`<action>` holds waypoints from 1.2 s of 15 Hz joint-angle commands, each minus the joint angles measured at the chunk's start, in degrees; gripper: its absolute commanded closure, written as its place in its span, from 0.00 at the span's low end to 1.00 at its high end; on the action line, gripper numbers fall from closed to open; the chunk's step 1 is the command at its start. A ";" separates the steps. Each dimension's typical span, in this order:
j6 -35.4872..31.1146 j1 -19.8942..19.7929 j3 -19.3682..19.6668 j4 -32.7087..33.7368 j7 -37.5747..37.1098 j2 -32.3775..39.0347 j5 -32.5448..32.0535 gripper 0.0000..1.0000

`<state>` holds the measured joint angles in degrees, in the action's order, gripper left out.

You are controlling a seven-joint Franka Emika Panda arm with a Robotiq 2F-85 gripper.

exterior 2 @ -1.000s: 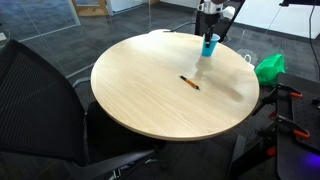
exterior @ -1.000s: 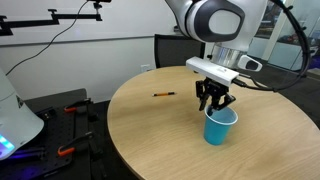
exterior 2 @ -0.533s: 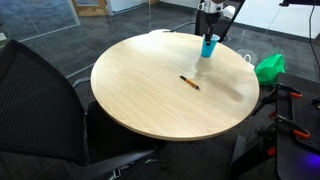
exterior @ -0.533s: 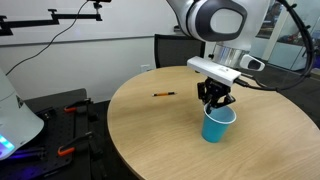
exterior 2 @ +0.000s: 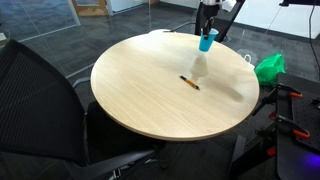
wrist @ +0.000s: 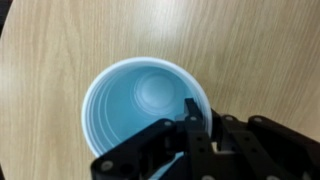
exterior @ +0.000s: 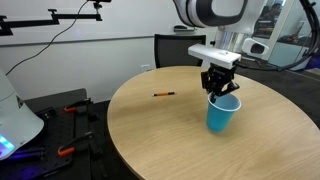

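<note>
A light blue plastic cup [exterior: 223,113] hangs upright above the round wooden table [exterior: 160,130], lifted off its top; it also shows as the cup [exterior 2: 206,40] at the table's far side. My gripper [exterior: 217,88] is shut on its rim. In the wrist view the gripper [wrist: 198,122] pinches the rim of the cup [wrist: 135,100], one finger inside and one outside, and the cup looks empty. A small orange pen [exterior: 163,94] with black ends lies on the tabletop well away from the cup, seen again as the pen [exterior 2: 189,82] near the table's middle.
A black office chair [exterior 2: 45,90] stands close to the table's edge. A green bag [exterior 2: 268,67] sits on the floor past the table. Red-handled tools [exterior: 68,110] lie on a dark stand beside a white machine [exterior: 15,120].
The gripper closed on the cup's rim and has risen, carrying the cup up off the table and slightly sideways. The pen has not moved.
</note>
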<state>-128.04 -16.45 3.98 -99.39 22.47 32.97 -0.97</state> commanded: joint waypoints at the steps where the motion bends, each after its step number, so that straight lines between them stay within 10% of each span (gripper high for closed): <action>1: 2.65 2.67 0.73 -2.46 -3.81 -6.02 -1.63 0.99; 18: 12.93 18.13 -6.32 4.09 -0.59 -7.94 -13.77 0.99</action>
<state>-118.25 0.25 -0.87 -98.70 19.30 23.25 -13.32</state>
